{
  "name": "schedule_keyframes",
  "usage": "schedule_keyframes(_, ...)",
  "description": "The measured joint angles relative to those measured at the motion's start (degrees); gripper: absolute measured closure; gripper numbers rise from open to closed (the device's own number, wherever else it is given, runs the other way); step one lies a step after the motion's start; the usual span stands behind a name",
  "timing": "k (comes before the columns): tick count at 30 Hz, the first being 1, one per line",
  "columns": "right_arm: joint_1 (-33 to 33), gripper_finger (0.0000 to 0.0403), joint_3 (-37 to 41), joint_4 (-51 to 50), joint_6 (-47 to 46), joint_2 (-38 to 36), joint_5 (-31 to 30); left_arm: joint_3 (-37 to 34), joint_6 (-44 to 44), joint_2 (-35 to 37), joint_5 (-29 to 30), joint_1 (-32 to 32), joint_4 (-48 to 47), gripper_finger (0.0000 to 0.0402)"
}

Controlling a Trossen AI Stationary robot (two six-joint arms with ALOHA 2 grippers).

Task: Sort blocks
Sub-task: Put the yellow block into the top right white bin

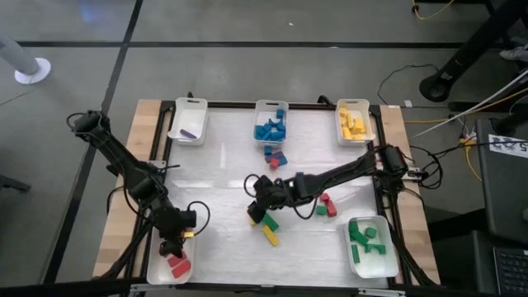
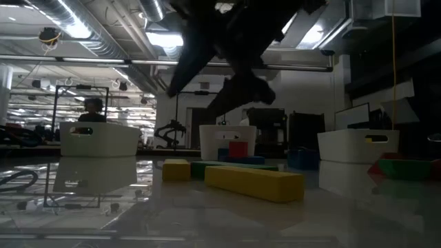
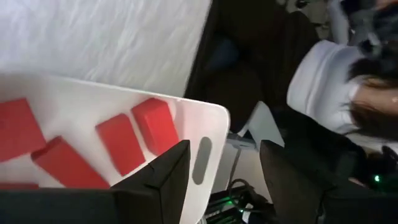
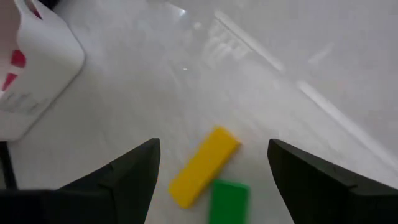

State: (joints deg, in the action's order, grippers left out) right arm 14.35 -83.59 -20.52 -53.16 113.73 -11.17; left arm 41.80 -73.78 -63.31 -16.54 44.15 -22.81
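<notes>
My right gripper [image 1: 255, 211] hangs open above the table's middle, over a yellow bar [image 4: 205, 165] and a green block [image 4: 229, 199] that lie flat on the table and show between its fingers. Another yellow bar [image 1: 271, 238] lies nearer the front edge. My left gripper [image 3: 224, 186] is open above the near-left white tray [image 1: 161, 272], over its rim. Several red blocks [image 3: 134, 137] lie in this tray. Nothing is between either gripper's fingers.
White trays stand along the far edge, with a purple block [image 1: 190, 132], blue blocks [image 1: 271, 128] and yellow blocks [image 1: 353, 124]. A near-right tray [image 1: 367, 266] has green blocks. Loose blue and red blocks [image 1: 273, 157] and red and green blocks [image 1: 327, 206] lie mid-table.
</notes>
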Motion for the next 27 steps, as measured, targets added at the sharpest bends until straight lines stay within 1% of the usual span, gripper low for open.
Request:
schedule_keyframes(3,0.5,0.0104,0.0,3.9,-2.2,2.6,0.2,0.0,3.9,0.7,0.3,-0.4,-0.1,0.0219)
schedule_keyframes(6,0.8,0.0104,0.0,4.0,-5.9,4.2,0.1,0.0,7.2,0.8,0.9,-0.7,0.0,0.0219)
schedule_keyframes(8,0.7,0.0104,0.0,3.5,-8.0,4.9,-1.3,0.0,9.4,0.8,1.0,-0.7,-0.1,0.0219)
schedule_keyframes(13,1.1,0.0104,0.0,4.3,-11.3,7.8,-2.4,0.0,13.5,0.8,1.7,-0.6,-0.1,0.0219)
schedule_keyframes(16,1.2,0.0104,0.0,4.3,-11.4,9.3,-3.0,0.0,15.9,0.8,2.3,-0.6,-0.1,0.0219)
schedule_keyframes(23,1.9,0.0104,-0.2,4.8,-11.5,10.8,-8.3,0.0,17.3,0.8,2.8,-0.6,-0.2,0.0219)
schedule_keyframes(27,2.3,0.0118,-0.2,4.6,-11.5,10.9,-10.4,0.0,18.1,0.8,3.4,-0.6,-0.2,0.0219)
